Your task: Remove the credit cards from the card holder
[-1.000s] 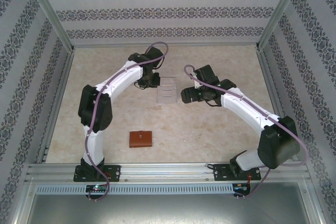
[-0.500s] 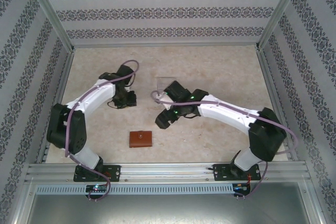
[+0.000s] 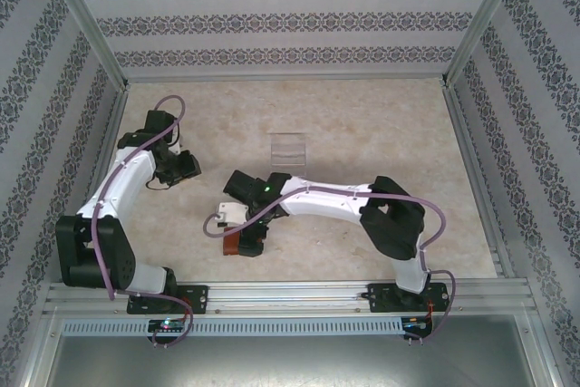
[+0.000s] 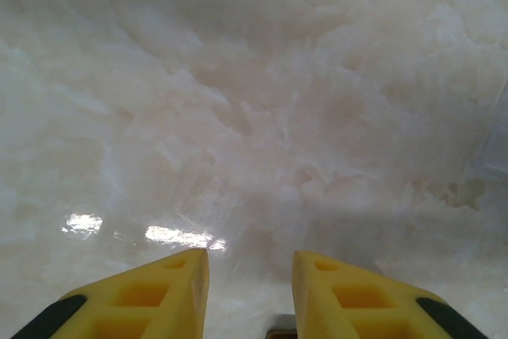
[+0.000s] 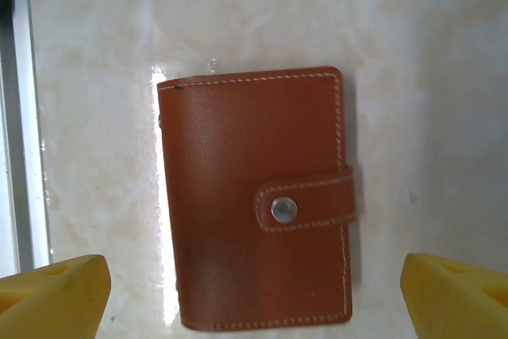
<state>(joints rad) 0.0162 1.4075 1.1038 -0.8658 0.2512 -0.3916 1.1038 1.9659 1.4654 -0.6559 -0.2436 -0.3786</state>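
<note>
Card holder (image 5: 254, 196) shut, flat on tabletop (image 5: 413, 53) near front edge: reddish-brown leather, pale stitching, strap tab (image 5: 317, 196) snapped by 1 metal stud (image 5: 284, 209). Right hand (image 5: 254, 299) released wide above it; left hand (image 4: 250, 291) parted, empty.

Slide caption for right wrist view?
Right gripper open above the closed card holder, strap snapped shut, on the table.

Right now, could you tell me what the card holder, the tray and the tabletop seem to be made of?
The card holder looks like smooth reddish-brown leather or an imitation, with pale edge stitching and a shiny metal snap. The tray is probably clear plastic, since the tabletop shows through it. The tabletop is glossy and marble-patterned, with lamp glare.
</note>
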